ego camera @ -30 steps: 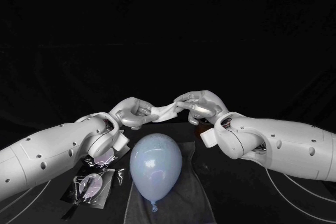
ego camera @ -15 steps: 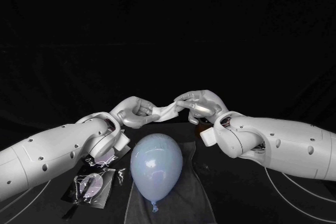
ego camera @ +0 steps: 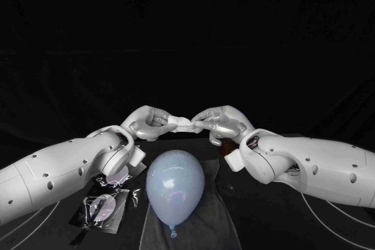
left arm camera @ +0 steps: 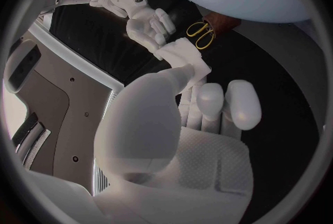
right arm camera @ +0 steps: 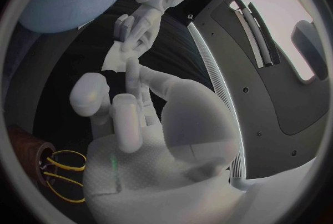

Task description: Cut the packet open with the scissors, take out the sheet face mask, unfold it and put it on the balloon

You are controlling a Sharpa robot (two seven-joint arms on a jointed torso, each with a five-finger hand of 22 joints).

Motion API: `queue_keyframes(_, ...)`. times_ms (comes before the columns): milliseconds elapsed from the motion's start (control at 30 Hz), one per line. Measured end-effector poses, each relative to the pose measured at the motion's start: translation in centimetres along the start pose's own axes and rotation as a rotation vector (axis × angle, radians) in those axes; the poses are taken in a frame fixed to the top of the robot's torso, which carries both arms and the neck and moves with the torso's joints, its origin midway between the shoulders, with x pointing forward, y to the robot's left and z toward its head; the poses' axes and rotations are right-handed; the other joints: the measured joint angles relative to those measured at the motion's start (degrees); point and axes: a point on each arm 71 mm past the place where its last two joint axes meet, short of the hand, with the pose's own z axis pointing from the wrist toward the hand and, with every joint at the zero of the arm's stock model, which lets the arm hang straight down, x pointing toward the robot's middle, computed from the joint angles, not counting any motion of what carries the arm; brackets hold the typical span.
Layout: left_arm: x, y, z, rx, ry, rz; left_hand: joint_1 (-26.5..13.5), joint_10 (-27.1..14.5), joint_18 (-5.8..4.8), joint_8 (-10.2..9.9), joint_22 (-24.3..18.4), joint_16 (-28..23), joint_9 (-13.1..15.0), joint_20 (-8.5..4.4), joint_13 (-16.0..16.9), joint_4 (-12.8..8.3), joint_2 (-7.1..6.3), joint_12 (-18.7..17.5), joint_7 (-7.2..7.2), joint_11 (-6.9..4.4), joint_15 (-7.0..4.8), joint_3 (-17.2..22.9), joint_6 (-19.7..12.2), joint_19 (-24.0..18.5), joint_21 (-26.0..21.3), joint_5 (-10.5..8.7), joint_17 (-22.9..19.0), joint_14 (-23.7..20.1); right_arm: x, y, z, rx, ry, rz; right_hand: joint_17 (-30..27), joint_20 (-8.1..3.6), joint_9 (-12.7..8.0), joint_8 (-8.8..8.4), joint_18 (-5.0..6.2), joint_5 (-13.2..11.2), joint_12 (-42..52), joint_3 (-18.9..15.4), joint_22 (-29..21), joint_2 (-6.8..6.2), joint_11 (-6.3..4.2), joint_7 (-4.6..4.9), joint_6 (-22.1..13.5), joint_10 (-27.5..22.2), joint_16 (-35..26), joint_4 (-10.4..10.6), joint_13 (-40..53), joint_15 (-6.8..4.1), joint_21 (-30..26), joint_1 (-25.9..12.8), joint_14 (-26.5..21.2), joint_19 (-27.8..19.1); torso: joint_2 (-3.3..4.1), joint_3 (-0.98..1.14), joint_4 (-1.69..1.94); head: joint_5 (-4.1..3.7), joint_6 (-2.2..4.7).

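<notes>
Left hand [ego camera: 150, 123] pinches 1 end of the folded face mask [ego camera: 181, 123], held in the air beyond the far end of the balloon [ego camera: 175, 186]; right hand [ego camera: 222, 121] pinches the other end. Step looks like unfolding, barely begun. Next: 2 hands pull apart gently, regrip a free edge, avoid tearing.

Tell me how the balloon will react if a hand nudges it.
The balloon probably rolls sideways easily: it is a smooth, rounded egg shape lying on its side. Being inflated, it is likely very light, so a light touch could shift it. Its glossy skin looks slippery.
</notes>
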Motion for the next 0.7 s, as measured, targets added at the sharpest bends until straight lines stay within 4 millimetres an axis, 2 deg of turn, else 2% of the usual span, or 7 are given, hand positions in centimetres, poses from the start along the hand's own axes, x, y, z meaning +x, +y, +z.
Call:
queue_keyframes(67, -0.2, 0.1, 0.1, -0.004, -0.019, -0.005, 0.00, 0.00, 0.00, -0.01, -0.06, 0.00, 0.00, 0.00, 0.00, 0.00, 0.00, 0.00, 0.00, 0.00, 0.00, 0.00, 0.00, 0.00, 0.00, 0.00, -0.10, 0.00, 0.4, 0.1, -0.1, -0.006, 0.019, -0.003, 0.00, 0.00, 0.00, 0.01, 0.00, -0.08, 0.00, 0.05, 0.00, 0.00, 0.00, 0.01, -0.02, 0.00, 0.00, -0.04, 0.01, 0.00, 0.00, 0.00, 0.00, 0.00, -0.01, 0.01, 0.01, 0.13, 0.10)
queue_keyframes(200, -0.4, 0.3, 0.5, -0.011, -0.053, -0.010, 0.00, 0.00, 0.00, -0.06, -0.07, 0.00, 0.01, 0.00, 0.05, -0.02, -0.01, 0.00, 0.00, 0.00, 0.00, 0.02, 0.00, 0.00, 0.00, 0.00, -0.11, 0.00, 0.5, -0.1, -0.1, -0.008, 0.039, -0.008, -0.22, 0.00, 0.00, 0.33, -0.01, -0.11, 0.00, 0.05, -0.16, 0.00, 0.00, 0.00, -0.17, -0.01, -0.02, -0.05, 0.08, 0.00, -0.01, 0.00, 0.00, 0.00, -0.03, -0.02, 0.01, 0.49, 1.18)
queue_keyframes(300, -0.2, 0.4, 1.0, -0.011, -0.069, -0.009, -0.01, 0.00, 0.00, -0.06, -0.07, 0.00, 0.01, 0.00, 0.07, -0.17, -0.01, 0.00, 0.00, 0.00, 0.01, 0.17, -0.01, 0.00, 0.00, -0.11, -0.11, 0.00, 0.5, -0.3, 0.0, -0.004, 0.050, -0.005, -0.29, 0.00, 0.00, 0.34, 0.00, -0.11, 0.00, 0.05, -0.18, -0.01, 0.01, 0.01, -0.19, -0.01, -0.02, -0.05, 0.08, 0.00, -0.04, 0.00, 0.00, 0.00, -0.05, -0.05, 0.02, 0.59, 1.72)
queue_keyframes(500, 0.0, 0.6, 1.8, -0.008, -0.105, 0.006, -0.02, 0.00, 0.00, -0.16, -0.08, 0.00, 0.01, 0.00, 0.06, -0.17, -0.02, 0.00, -0.01, 0.00, 0.01, 0.17, -0.01, 0.00, 0.00, -0.03, -0.12, -0.01, 1.6, -0.7, 0.2, 0.005, 0.089, 0.016, -0.36, 0.00, -0.01, 0.33, -0.01, -0.11, 0.00, 0.05, -0.10, -0.01, 0.11, 0.08, -0.46, -0.11, -0.12, -0.05, 0.08, 0.00, -0.04, 0.00, 0.00, 0.00, -0.07, -0.13, 0.01, 0.92, 2.22)
queue_keyframes(700, -0.2, 0.9, 2.4, -0.011, -0.151, 0.023, -0.09, 0.00, 0.00, 0.05, -0.08, 0.00, 0.02, 0.00, 0.07, -0.17, -0.09, 0.00, -0.08, 0.00, 0.02, 0.17, -0.08, 0.01, 0.00, 0.08, -0.04, -0.01, 2.8, -0.9, 1.1, 0.008, 0.112, 0.027, -0.28, 0.00, 0.00, 0.67, -0.01, -0.21, 0.22, 0.04, -0.02, -0.01, 0.11, -0.04, -0.36, -0.11, -0.13, -0.05, 0.17, 0.00, -0.04, -0.01, 0.00, 0.00, -0.10, -0.09, 0.01, 1.14, 2.59)
